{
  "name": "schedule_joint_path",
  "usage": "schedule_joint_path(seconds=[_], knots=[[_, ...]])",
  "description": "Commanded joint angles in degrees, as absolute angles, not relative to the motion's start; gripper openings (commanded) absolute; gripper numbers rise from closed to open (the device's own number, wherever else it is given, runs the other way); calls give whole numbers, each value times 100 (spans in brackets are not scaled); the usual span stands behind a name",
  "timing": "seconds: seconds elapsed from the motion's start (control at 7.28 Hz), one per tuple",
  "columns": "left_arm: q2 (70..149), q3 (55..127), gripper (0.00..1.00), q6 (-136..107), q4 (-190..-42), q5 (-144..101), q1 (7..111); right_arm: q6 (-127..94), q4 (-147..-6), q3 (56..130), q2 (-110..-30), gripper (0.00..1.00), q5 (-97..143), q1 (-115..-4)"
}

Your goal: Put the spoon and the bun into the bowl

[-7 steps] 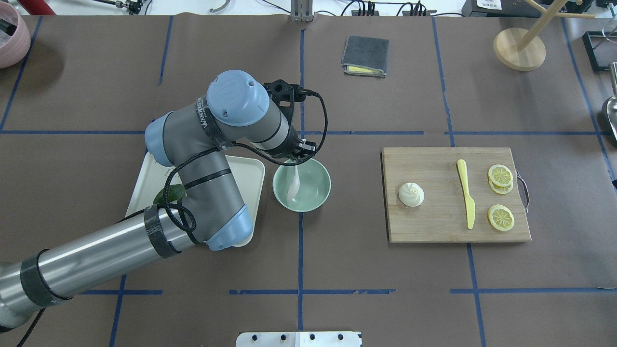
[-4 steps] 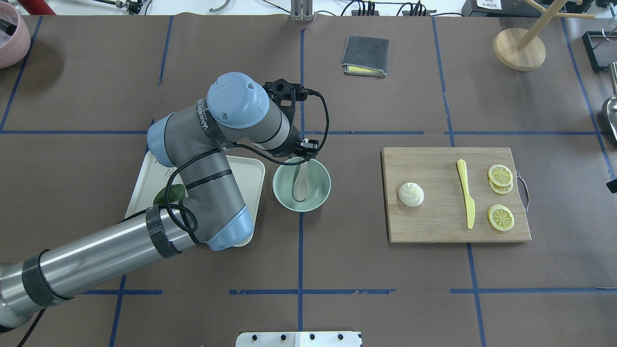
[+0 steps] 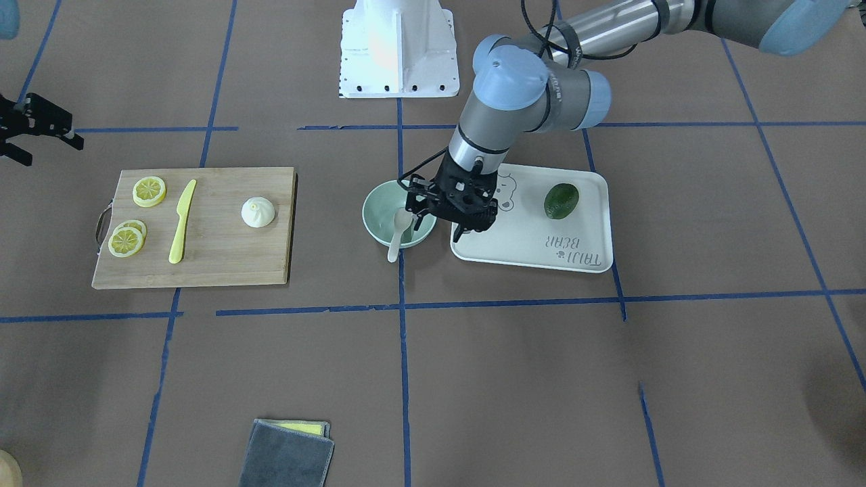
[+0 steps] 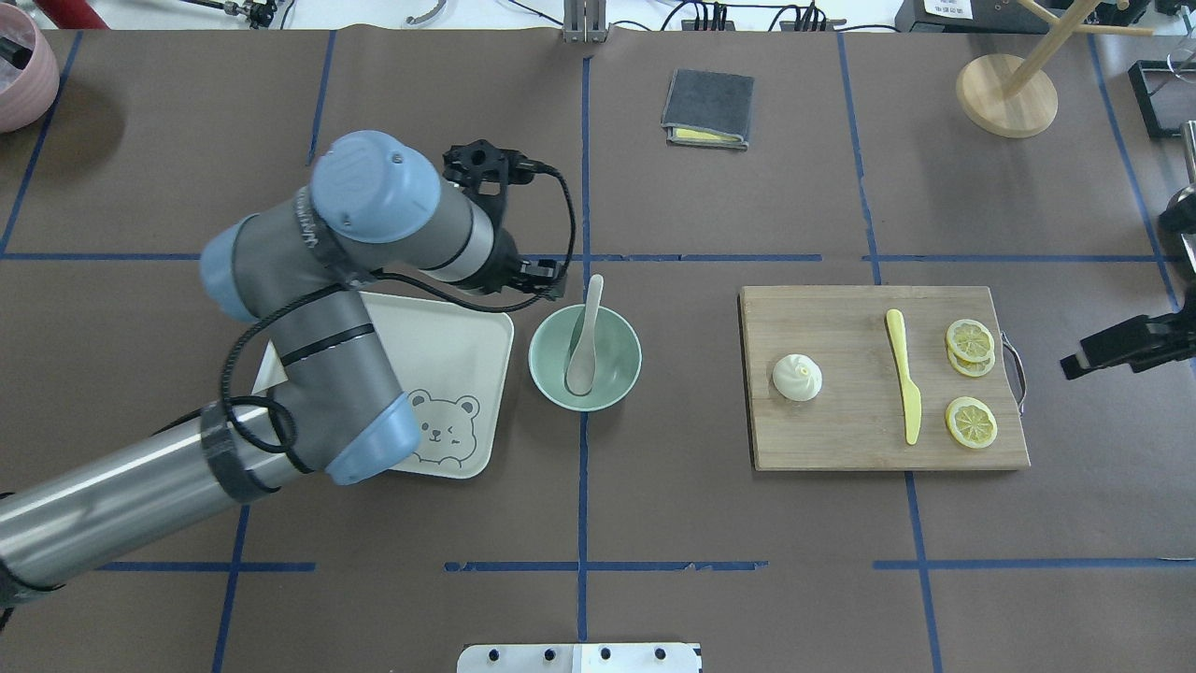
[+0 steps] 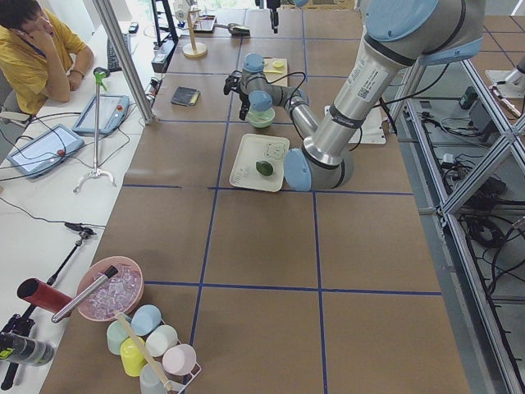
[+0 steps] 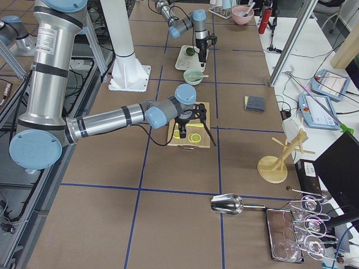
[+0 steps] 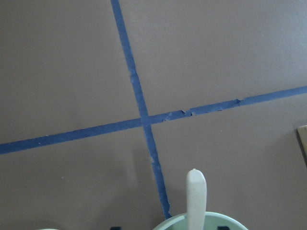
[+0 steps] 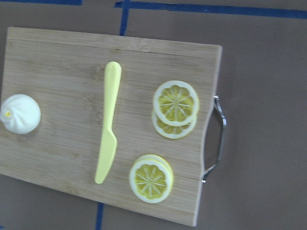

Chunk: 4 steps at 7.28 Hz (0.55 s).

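Left tool (image 3: 438, 226) has let go of spoon (image 4: 581, 350), jaws apart, drawn back beside bowl (image 4: 628, 374). Spoon now in bowl, handle over far rim. Bun (image 4: 797, 378) untouched on board (image 4: 841, 430); right tool (image 4: 1112, 348) arriving, open and empty.

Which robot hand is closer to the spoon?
Left. The left gripper hangs right beside the bowl holding the spoon, jaws apart. The right gripper is far off, past the cutting board's outer end.

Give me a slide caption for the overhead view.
Spoon in the bowl, handle over its rim; left gripper beside it; bun on the cutting board.
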State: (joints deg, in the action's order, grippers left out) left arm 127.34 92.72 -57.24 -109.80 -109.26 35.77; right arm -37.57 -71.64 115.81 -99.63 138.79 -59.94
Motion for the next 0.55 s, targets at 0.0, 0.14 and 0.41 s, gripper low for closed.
schedule_joint_path(seconds=[0.0,0.14,0.41], knots=[[12129,10332,73,-4831,-10130,-10934,3997,-5783,-7014,11707,-9048,100,12874,-4622],[11868,10640,73,-4521,-10082,-10977,4356,-6384,-7022,11707,-8713,100,12276,-4031],[11104,11160,74,-3697,-10107,-11266,5050,-6793,-7136,11663,-8282,100,11002,-3159]])
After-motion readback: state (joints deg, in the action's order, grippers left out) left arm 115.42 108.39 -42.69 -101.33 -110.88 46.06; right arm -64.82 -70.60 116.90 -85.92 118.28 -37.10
